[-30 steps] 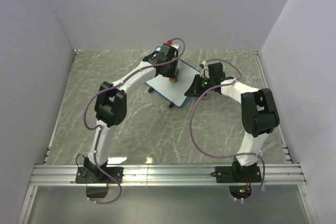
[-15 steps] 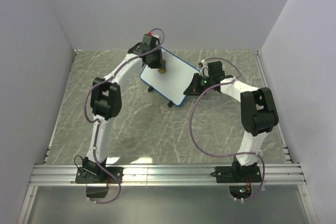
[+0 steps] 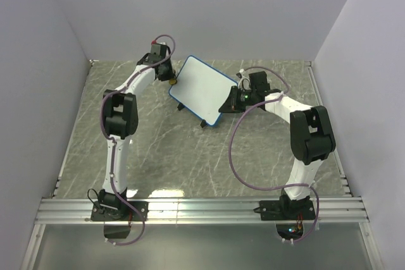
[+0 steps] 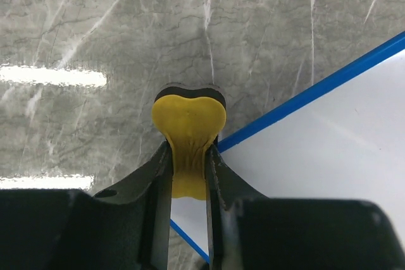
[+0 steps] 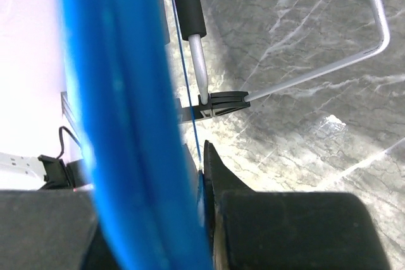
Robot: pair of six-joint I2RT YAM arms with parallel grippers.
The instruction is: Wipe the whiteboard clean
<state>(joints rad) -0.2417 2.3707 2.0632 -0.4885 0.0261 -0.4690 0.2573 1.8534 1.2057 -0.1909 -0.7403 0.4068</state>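
The whiteboard is a white panel in a thin blue frame, tilted up at the back middle of the table, and its face shows no marks. My right gripper is shut on its right edge. In the right wrist view the blue frame fills the left side, pinched at my right gripper. My left gripper is shut on a yellow bone-shaped eraser just off the board's left edge. In the left wrist view the eraser's head overhangs the marble beside the whiteboard.
The board's wire stand with its black foot hangs over the grey marble table. White walls close in the left, back and right. An aluminium rail runs along the near edge by the arm bases. Purple cables loop off both arms.
My left gripper has swept the eraser leftward from the board's middle to past its left edge. The board has turned slightly in the right gripper's hold.
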